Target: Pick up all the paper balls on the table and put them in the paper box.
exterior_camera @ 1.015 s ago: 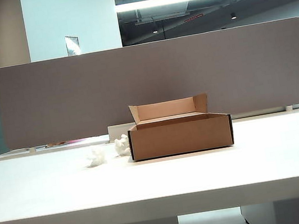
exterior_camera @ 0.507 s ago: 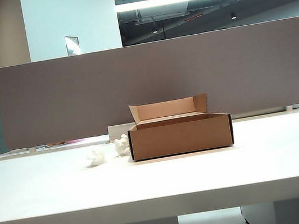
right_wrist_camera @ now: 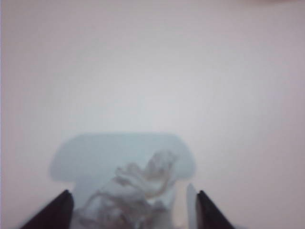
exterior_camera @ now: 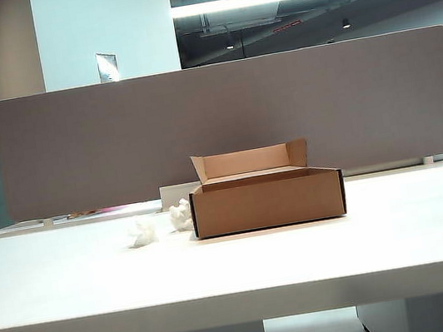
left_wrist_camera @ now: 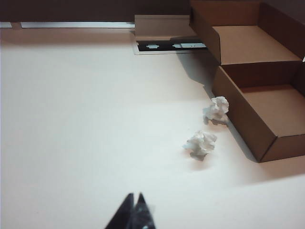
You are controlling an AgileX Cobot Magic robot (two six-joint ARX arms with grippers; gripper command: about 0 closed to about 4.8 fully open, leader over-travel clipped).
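Two paper balls [exterior_camera: 141, 232] lie on the bench [exterior_camera: 237, 264] just left of the paper box [exterior_camera: 267, 201], ahead of the left gripper [left_wrist_camera: 135, 210], which is pinched closed and empty. Right gripper [right_wrist_camera: 134, 193]: spread wide, a blurred crumpled wad [right_wrist_camera: 143, 179] low between its jaws, contact unclear. Balls and box unmoved since a second ago.

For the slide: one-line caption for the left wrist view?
Shut left gripper hovers over the white table; two paper balls lie beside the open paper box.
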